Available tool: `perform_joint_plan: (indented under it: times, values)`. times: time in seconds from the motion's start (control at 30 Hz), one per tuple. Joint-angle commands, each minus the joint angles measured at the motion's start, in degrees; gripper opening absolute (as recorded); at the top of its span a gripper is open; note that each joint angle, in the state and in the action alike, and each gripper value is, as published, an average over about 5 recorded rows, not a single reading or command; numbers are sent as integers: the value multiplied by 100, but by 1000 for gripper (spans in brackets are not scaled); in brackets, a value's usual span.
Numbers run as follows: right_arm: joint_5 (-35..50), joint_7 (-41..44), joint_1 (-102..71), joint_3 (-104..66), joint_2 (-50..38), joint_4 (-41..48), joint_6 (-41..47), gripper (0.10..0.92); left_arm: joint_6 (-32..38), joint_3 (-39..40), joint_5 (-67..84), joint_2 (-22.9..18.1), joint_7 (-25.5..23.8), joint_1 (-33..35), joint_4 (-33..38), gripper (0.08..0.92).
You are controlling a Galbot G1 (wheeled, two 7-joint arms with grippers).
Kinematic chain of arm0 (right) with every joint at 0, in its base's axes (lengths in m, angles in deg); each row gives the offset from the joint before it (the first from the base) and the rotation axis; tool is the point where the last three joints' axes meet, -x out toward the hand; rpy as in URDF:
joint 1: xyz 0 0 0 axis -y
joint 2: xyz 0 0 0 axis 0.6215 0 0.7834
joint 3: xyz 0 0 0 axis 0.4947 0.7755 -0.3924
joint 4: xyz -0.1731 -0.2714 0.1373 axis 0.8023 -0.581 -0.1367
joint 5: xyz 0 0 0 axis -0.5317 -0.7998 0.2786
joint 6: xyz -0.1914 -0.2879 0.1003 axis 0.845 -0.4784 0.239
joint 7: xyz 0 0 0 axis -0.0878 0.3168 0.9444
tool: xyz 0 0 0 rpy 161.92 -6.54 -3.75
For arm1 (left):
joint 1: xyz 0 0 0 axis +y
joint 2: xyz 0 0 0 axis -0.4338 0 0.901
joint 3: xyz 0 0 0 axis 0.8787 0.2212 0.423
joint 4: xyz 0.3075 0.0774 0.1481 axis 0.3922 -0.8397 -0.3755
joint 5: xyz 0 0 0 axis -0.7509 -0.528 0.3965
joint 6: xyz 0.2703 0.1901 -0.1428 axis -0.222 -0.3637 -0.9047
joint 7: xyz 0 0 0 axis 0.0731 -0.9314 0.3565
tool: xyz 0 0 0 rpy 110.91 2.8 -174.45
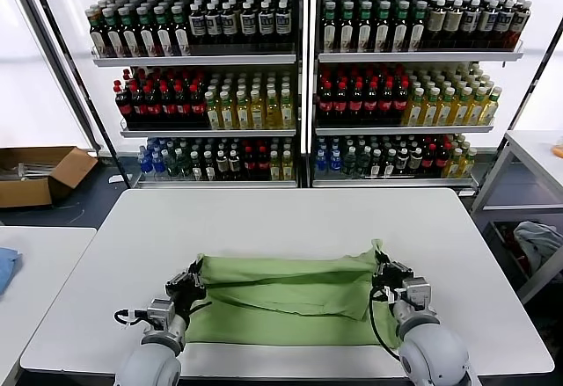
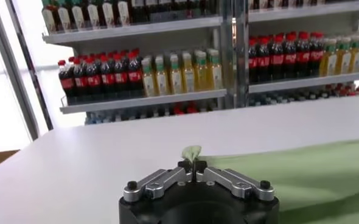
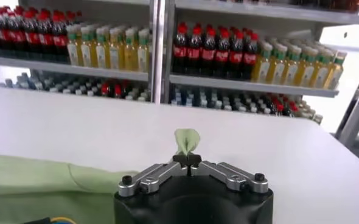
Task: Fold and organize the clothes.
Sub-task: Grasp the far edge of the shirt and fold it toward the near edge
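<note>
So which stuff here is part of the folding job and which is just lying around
Job:
shirt
left claw, shut on shirt
right claw, shut on shirt

Lying about:
bottles
box
blue cloth
grey bundle

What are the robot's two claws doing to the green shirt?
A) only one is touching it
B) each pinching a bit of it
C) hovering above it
B: in each wrist view, the left claw and the right claw are shut on a tuft of the green shirt.
</note>
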Motion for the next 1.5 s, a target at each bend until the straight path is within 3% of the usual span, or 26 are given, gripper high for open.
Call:
perform_joint_plan:
  times: [0.03, 0.9, 1.5]
  values:
    - [-128, -85, -671, 15, 40, -188, 5, 106, 23, -13, -238, -33, -15, 377, 98, 89]
    - [-611, -163, -995, 139, 245, 61, -299, 123, 124, -36, -957, -185, -44, 487, 264, 114]
    - [-542, -308, -1080, -265, 179, -1016, -363, 619, -522, -294, -911, -575, 506, 748, 768, 619]
